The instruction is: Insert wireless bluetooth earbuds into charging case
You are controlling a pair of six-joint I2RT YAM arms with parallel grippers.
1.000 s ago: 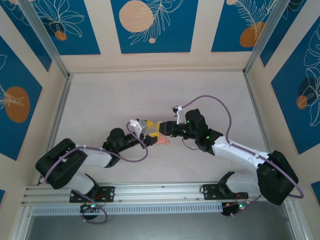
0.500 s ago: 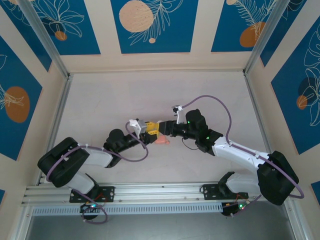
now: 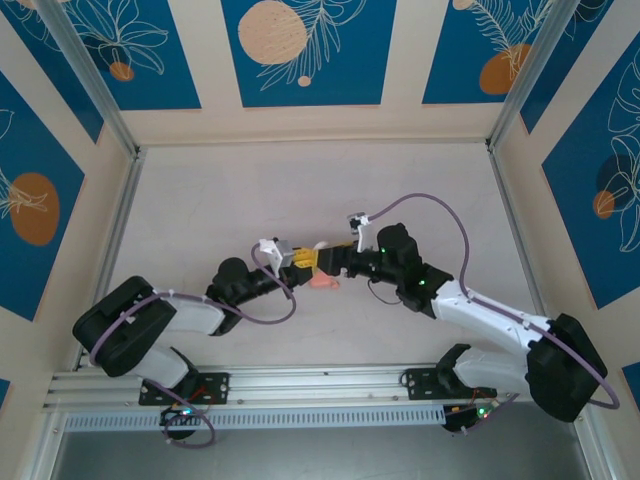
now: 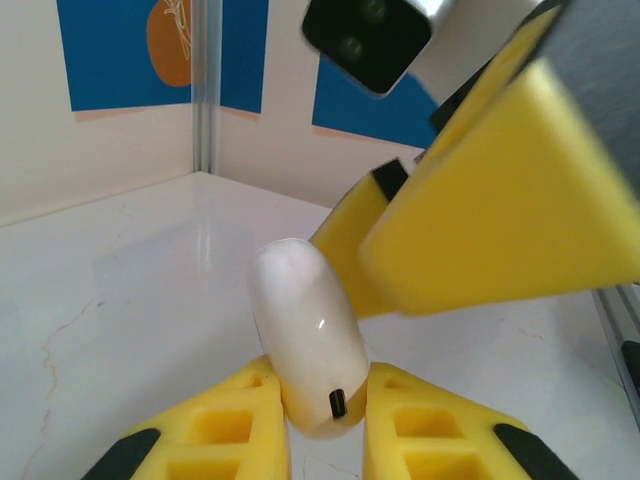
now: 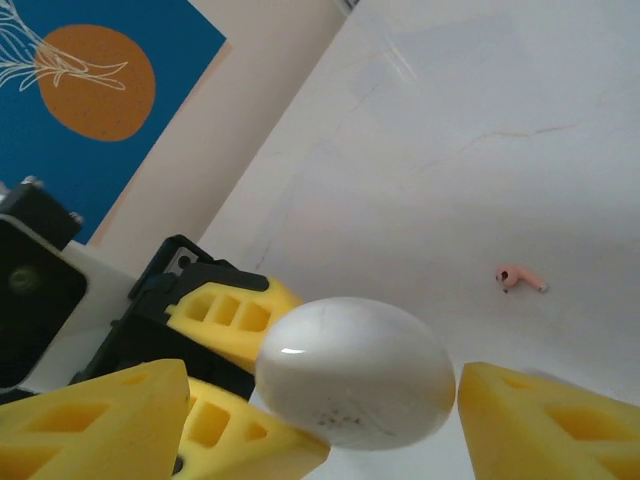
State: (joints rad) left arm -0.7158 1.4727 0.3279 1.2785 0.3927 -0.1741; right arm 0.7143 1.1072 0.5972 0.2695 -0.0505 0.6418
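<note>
The right arm (image 3: 480,315) has swung outward; the right gripper (image 5: 320,400), released, straddles a white oval object (image 4: 305,340) clenched in the left gripper (image 4: 325,430). The charging case (image 3: 323,282) is that white oval object, one earbud (image 5: 520,277) apart: insertion not begun.

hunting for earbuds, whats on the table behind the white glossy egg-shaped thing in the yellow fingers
One tiny pink earbud lies on the pale marbled table beyond the white glossy egg-shaped thing. The spot under it is hidden by it and the yellow fingers.
</note>
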